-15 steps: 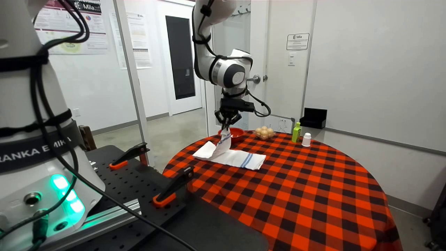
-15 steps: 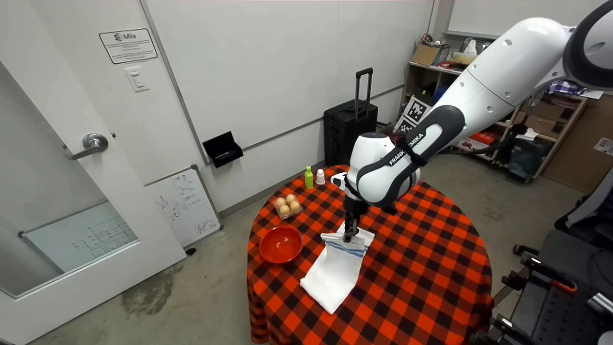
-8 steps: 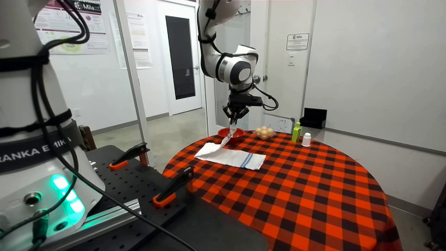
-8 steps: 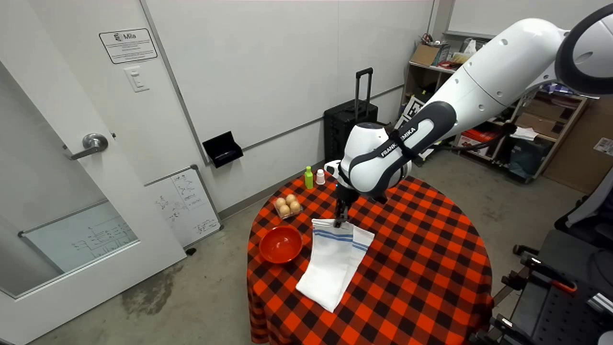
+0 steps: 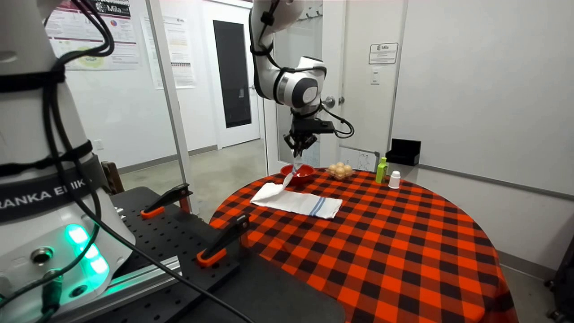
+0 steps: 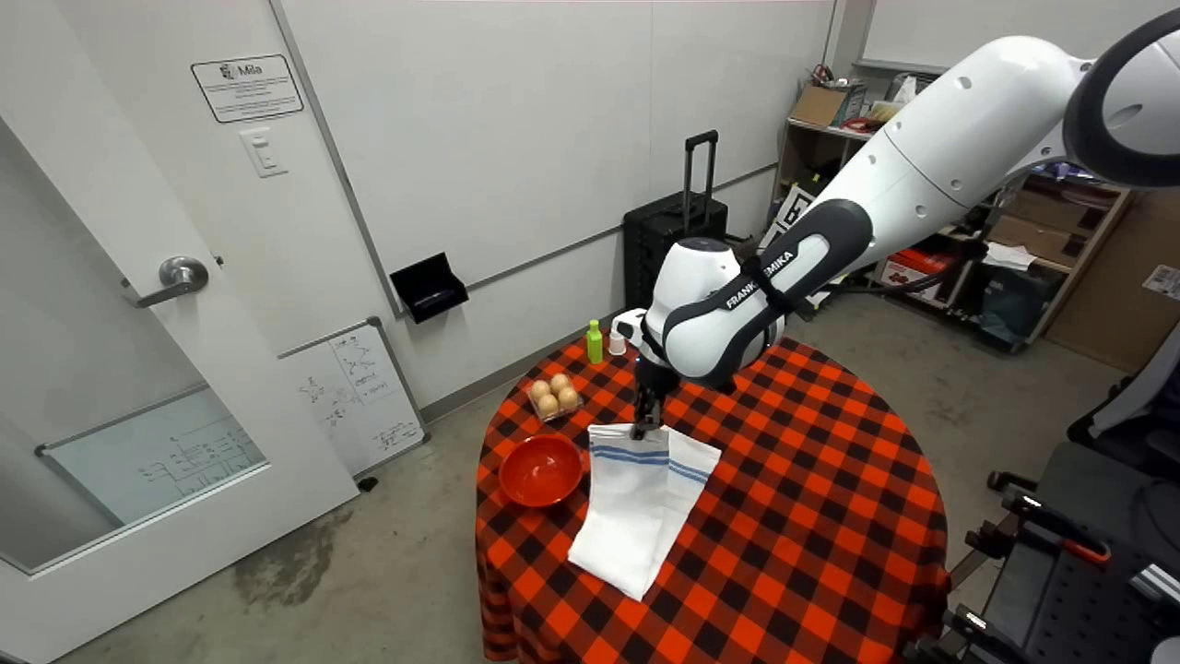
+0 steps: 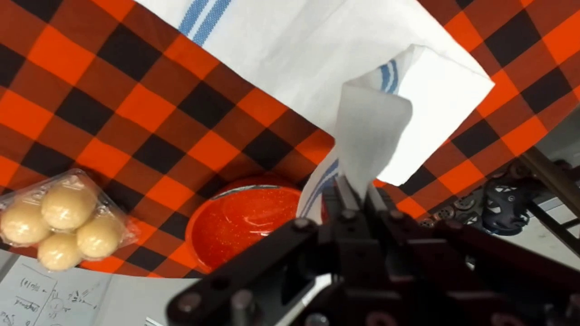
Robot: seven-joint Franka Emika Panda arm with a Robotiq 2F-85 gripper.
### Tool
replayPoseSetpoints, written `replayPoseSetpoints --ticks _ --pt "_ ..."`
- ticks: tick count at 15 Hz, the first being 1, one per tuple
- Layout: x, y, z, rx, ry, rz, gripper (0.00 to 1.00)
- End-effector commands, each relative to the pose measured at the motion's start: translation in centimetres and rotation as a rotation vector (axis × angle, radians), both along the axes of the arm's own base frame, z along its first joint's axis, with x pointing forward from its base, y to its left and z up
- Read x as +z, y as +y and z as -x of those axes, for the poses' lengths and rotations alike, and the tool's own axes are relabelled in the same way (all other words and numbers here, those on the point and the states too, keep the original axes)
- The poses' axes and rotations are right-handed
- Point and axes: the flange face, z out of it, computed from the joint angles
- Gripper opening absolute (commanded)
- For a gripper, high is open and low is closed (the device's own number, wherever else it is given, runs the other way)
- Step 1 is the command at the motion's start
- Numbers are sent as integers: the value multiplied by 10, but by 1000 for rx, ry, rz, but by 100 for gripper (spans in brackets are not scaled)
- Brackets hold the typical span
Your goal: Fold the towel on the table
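The white towel (image 5: 309, 204) with blue stripes lies lengthwise on the table (image 5: 394, 251), over a red-and-black checked cloth. My gripper (image 5: 296, 154) is shut on one end of the towel and holds it raised above the rest, near the red bowl. In an exterior view, the gripper (image 6: 643, 432) pinches the striped end beside the towel's (image 6: 631, 503) lower striped end. In the wrist view, the cloth runs up between the fingertips (image 7: 349, 197), and a striped part hangs beside them. The towel's far end (image 7: 430, 108) is bent over in a bright layer.
A red bowl (image 6: 541, 470) stands close beside the held towel end. A clear pack of eggs (image 6: 555, 397), a green bottle (image 6: 595, 342) and a white bottle (image 5: 394, 179) stand on the table's far side. Clamps (image 5: 224, 242) sit on the robot's bench.
My gripper has carried the towel's raised end a little way toward the eggs. The held striped end has swung off the lower striped end, which shows more now.
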Motion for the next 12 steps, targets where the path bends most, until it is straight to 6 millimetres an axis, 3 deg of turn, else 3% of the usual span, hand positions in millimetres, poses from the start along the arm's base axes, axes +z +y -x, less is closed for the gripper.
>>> replayPoseSetpoints --ticks 1,12 --pt "-6 -12 -4 -11 -2 26 1" --pt "-31 -52 -3 -95 62 65 1"
